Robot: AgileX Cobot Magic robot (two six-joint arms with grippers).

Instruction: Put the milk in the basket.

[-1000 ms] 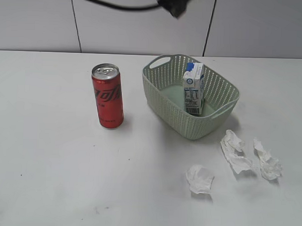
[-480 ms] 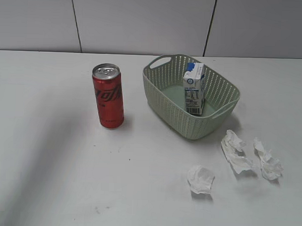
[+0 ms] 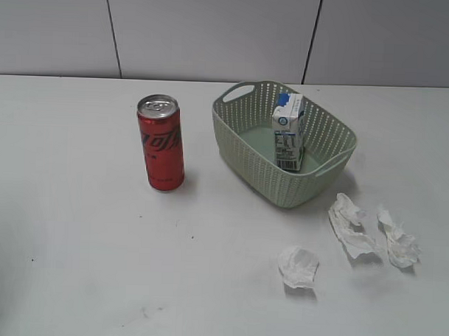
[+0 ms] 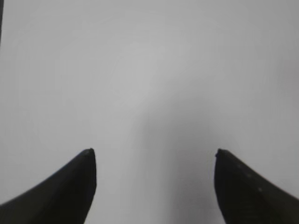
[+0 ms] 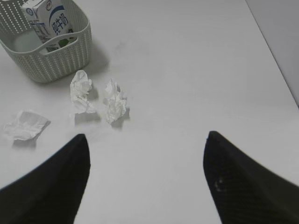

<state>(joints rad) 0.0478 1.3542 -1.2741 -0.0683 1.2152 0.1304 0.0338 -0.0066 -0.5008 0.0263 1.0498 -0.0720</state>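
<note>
— Checking placement: is the milk (image 3: 288,132) inside the basket (image 3: 248,158)?
— Affirmative; it stands upright within; left fingers (image 4: 88,161) and right fingers (image 5: 81,149) are spread wide, empty, over the desk (image 3: 82,244); nothing appears left.

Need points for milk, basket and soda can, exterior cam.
milk (image 3: 288,133), exterior view, on the printed front face of the carton.
basket (image 3: 257,173), exterior view, on the near outer wall.
soda can (image 3: 161,147), exterior view, on the red side with the lettering.
</note>
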